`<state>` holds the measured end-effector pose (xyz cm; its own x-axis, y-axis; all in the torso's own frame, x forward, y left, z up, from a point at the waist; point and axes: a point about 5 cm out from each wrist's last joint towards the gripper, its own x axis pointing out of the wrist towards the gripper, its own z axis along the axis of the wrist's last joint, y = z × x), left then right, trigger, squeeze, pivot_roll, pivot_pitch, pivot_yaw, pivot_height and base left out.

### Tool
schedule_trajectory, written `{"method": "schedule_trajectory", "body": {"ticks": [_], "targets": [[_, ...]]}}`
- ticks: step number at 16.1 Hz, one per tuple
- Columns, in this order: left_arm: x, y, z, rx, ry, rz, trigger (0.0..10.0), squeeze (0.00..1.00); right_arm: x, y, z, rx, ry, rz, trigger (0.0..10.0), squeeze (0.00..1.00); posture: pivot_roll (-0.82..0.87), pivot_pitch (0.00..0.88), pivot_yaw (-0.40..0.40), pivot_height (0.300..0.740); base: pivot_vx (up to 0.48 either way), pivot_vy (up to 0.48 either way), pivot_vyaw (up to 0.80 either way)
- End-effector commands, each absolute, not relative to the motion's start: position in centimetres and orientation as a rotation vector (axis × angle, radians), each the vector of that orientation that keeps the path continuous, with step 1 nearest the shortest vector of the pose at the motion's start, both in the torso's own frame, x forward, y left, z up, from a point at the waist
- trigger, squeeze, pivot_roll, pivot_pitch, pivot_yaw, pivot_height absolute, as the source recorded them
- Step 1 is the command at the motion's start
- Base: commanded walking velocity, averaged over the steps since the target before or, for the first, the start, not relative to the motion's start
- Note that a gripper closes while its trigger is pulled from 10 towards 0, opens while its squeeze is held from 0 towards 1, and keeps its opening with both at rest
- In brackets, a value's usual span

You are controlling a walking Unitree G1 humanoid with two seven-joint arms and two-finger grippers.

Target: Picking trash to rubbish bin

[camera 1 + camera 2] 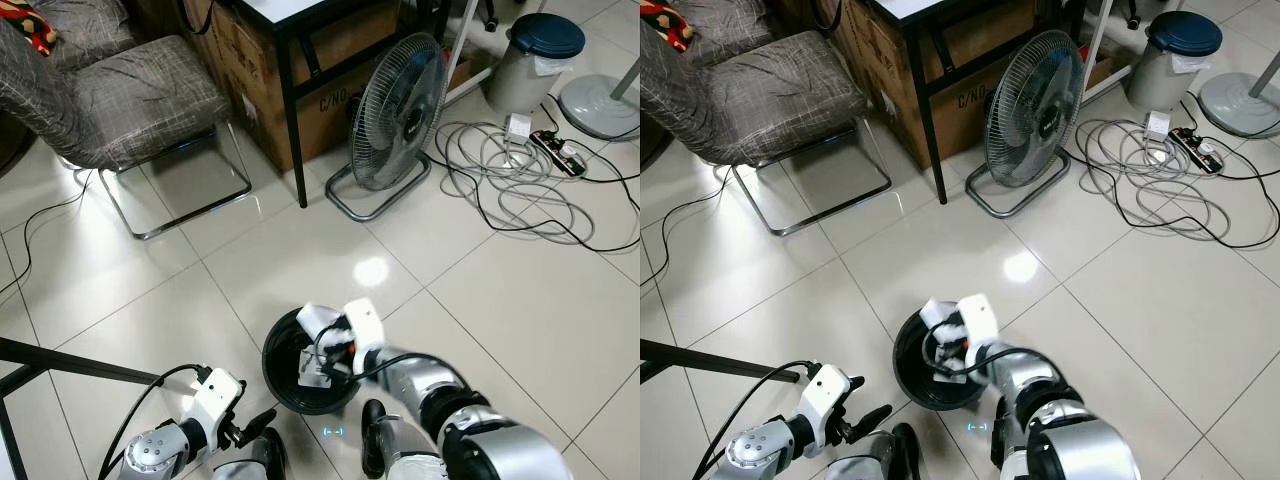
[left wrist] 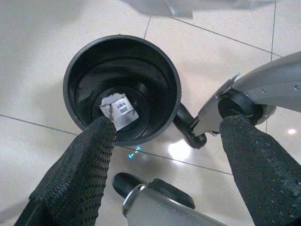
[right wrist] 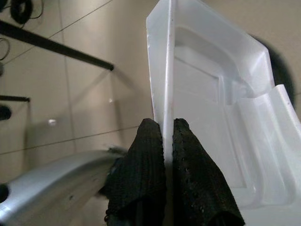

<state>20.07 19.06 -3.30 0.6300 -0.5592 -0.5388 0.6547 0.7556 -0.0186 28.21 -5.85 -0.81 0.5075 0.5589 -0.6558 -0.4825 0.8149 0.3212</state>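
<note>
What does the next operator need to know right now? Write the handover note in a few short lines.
Right gripper: shut on the edge of a white plastic tray, held above the black rubbish bin on the tiled floor.
Left gripper: open, holding nothing, low beside the bin.
Done: one piece of labelled paper trash already lies at the bottom of the bin.
Left: the tray is not yet released; it probably needs lowering into the bin before the right gripper opens.
Nearby: floor fan, chair, loose cables.
</note>
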Motion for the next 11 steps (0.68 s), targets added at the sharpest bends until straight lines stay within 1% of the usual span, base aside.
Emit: {"method": "schedule_trajectory", "body": {"ticks": [1,4,6,10,11], "targets": [[19.3,19.5,-3.8,0.185,0.589,-0.686,10.0,0.38,27.0,-5.3,-1.7,0.149,0.884,0.640,10.0,0.00,-0.06,0.271,0.049,0.740,0.000,0.000,0.00],[19.3,19.5,-3.8,0.184,0.587,-0.684,10.0,0.38,26.0,-4.8,-2.4,0.141,0.924,0.654,10.0,0.00,-0.06,0.271,0.049,0.740,0.000,0.000,0.00],[19.2,19.6,-3.8,0.183,0.589,-0.680,10.0,0.38,25.4,-5.0,-2.9,0.133,0.944,0.655,10.0,0.00,-0.06,0.273,0.050,0.740,0.000,0.000,0.00],[19.2,19.4,-3.9,0.181,0.592,-0.682,10.0,0.38,25.3,-5.7,-3.2,0.092,0.961,0.630,10.0,0.00,-0.06,0.273,0.050,0.740,0.000,0.000,0.00],[19.2,19.3,-3.9,0.180,0.592,-0.681,10.0,0.38,25.4,-5.9,-3.2,0.084,0.958,0.616,10.0,0.80,-0.06,0.273,0.050,0.740,0.000,0.000,0.00]]}}
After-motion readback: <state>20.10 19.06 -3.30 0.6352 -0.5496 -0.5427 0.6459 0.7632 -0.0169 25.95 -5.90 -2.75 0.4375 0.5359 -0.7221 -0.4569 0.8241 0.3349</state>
